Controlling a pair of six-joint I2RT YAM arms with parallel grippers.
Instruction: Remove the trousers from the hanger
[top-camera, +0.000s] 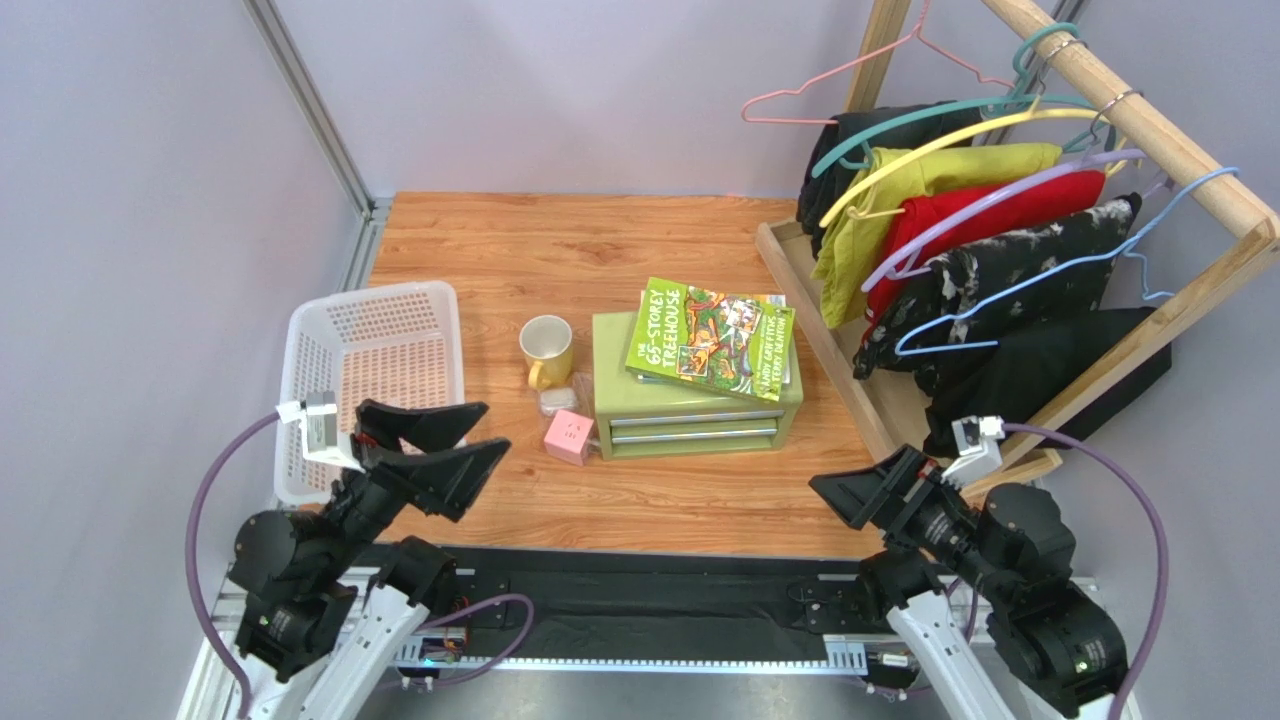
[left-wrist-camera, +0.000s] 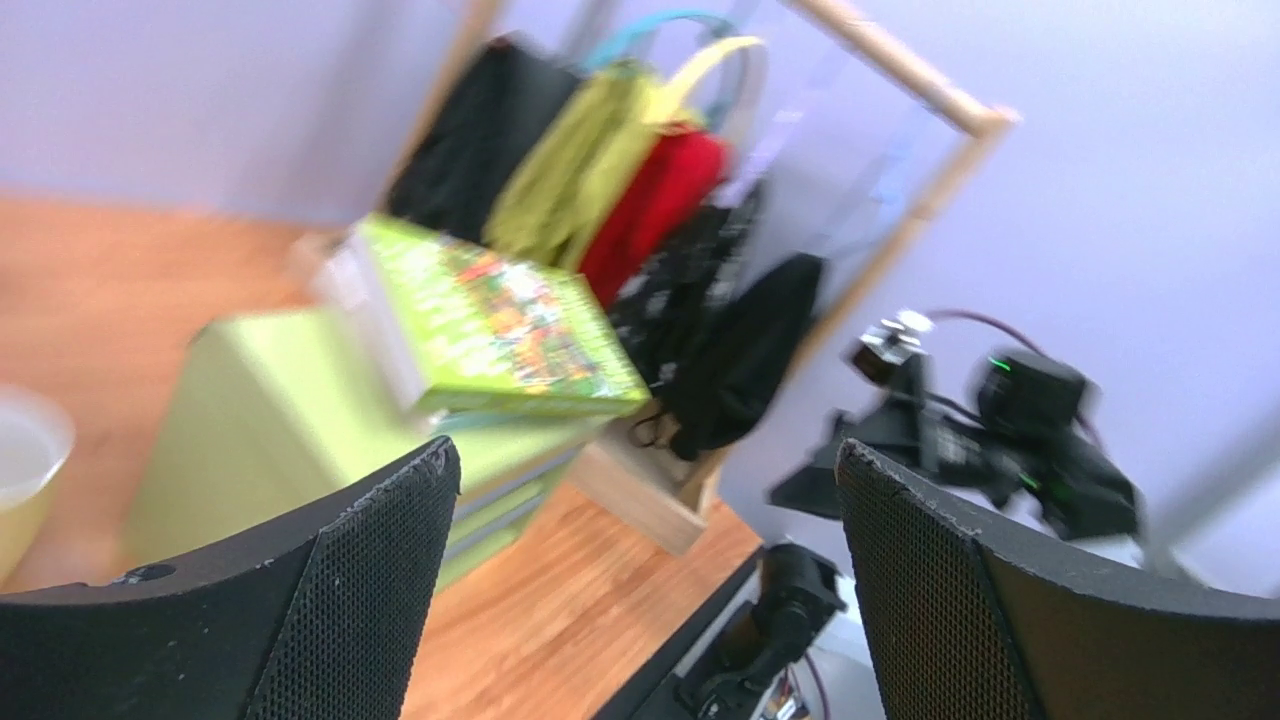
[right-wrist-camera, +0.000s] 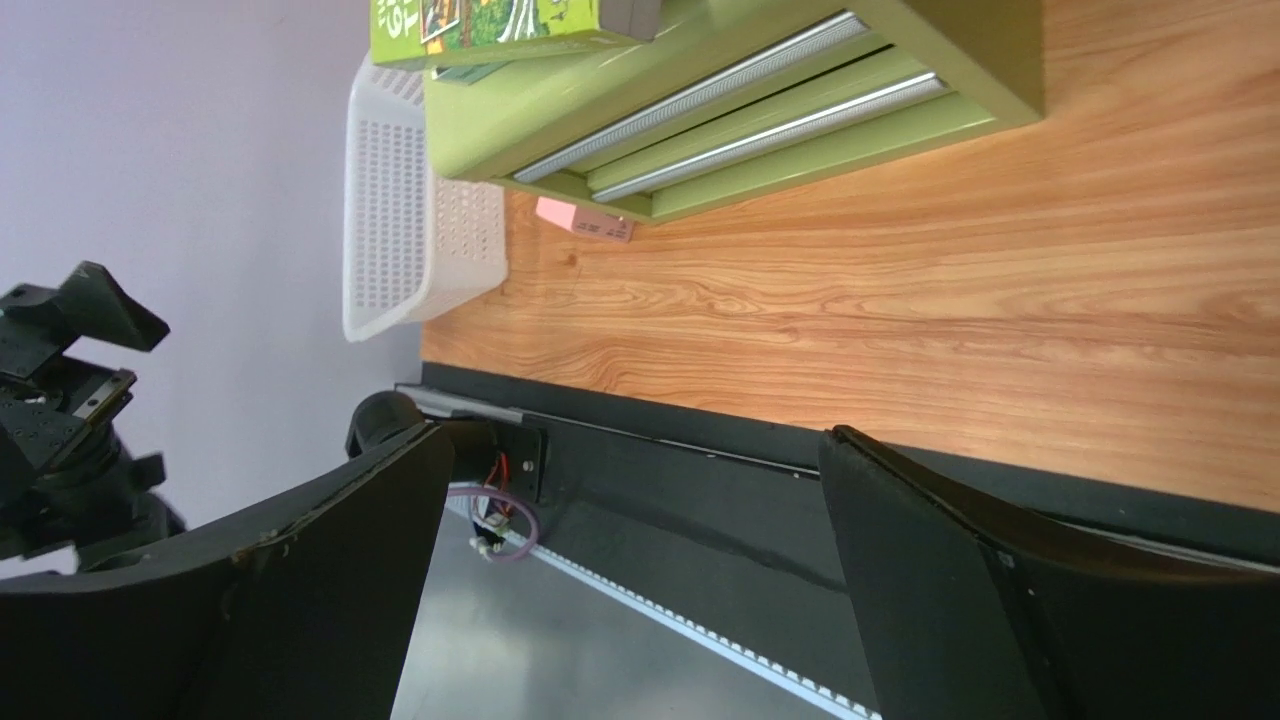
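Observation:
Several trousers hang on coloured hangers from a wooden rack (top-camera: 1202, 165) at the right: a black pair (top-camera: 842, 150), a yellow-green pair (top-camera: 902, 195), a red pair (top-camera: 984, 218), a black speckled pair (top-camera: 1007, 278) and a dark pair (top-camera: 1037, 368). They also show blurred in the left wrist view (left-wrist-camera: 631, 210). My left gripper (top-camera: 458, 435) is open and empty near the table's front left. My right gripper (top-camera: 842, 492) is open and empty at the front right, below the rack. Both are well apart from the garments.
A white basket (top-camera: 376, 360) stands at the left. A yellow mug (top-camera: 547, 350), a pink cube (top-camera: 568, 437) and a green drawer box (top-camera: 699, 413) with a book (top-camera: 709, 339) on it sit mid-table. An empty pink hanger (top-camera: 857, 83) hangs at the rack's far end.

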